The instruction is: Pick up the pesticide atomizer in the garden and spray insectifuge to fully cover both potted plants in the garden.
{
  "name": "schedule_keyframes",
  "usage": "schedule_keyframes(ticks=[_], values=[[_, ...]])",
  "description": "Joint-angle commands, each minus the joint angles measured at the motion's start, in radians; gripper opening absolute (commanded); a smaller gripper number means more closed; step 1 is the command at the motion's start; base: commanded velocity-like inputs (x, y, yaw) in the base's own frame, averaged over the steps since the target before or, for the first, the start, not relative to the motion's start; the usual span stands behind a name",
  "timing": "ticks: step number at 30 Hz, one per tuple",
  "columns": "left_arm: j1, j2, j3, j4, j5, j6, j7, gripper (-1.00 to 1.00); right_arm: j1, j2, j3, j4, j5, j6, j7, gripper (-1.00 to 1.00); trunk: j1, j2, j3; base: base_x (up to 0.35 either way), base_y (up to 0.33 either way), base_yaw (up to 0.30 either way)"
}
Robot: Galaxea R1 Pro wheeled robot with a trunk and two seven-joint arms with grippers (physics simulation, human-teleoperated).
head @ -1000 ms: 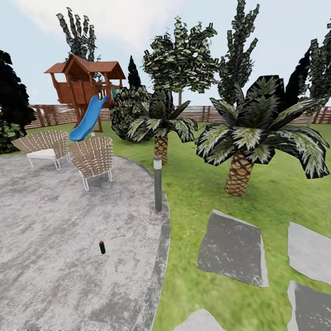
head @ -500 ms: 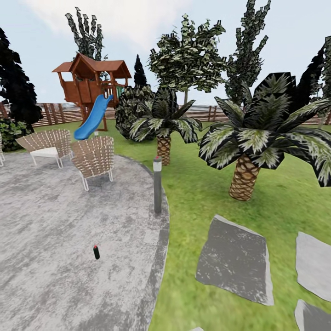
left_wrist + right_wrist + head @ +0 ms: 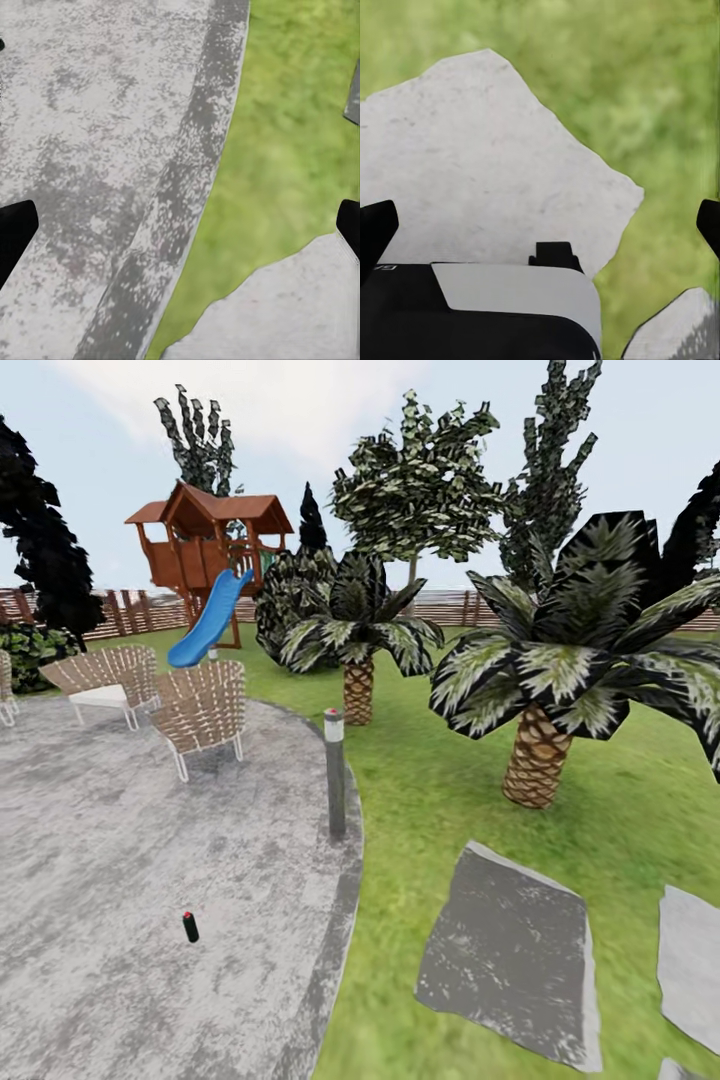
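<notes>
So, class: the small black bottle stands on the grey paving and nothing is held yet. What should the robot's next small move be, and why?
Probably roll on toward the pesticide atomizer. It stands upright on the paved patch, ahead and to the left, apparently too far to grasp yet. The left wrist view shows paving edge and grass between wide-apart fingers, so a grasp comes later.

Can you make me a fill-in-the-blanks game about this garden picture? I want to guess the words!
1. The pesticide atomizer stands on the grey ____ patch, not on the grass.
2. The slide coming down from the wooden playhouse is coloured ____.
3. The grey lamp post stands at the paving's edge, beside the green ____.
4. The dot on top of the atomizer is ____.

Missing words: paved; blue; lawn; red
</notes>
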Motion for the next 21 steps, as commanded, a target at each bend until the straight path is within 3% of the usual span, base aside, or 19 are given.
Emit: schedule_keyframes(ticks=[1, 21], values=[[-0.001, 0.0, 0.0, 0.001, 0.0, -0.003, 0.001, 1.0, 0.0, 0.0, -0.001, 0.0, 0.0, -0.003, -0.001, 1.0, 0.0, 0.0, -0.001, 0.253, -0.234, 0.229], [-0.001, 0.0, 0.0, 0.001, 0.0, -0.003, 0.001, 1.0, 0.0, 0.002, 0.0, 0.001, 0.0, -0.003, -0.001, 1.0, 0.0, 0.0, -0.001, 0.253, -0.234, 0.253]])
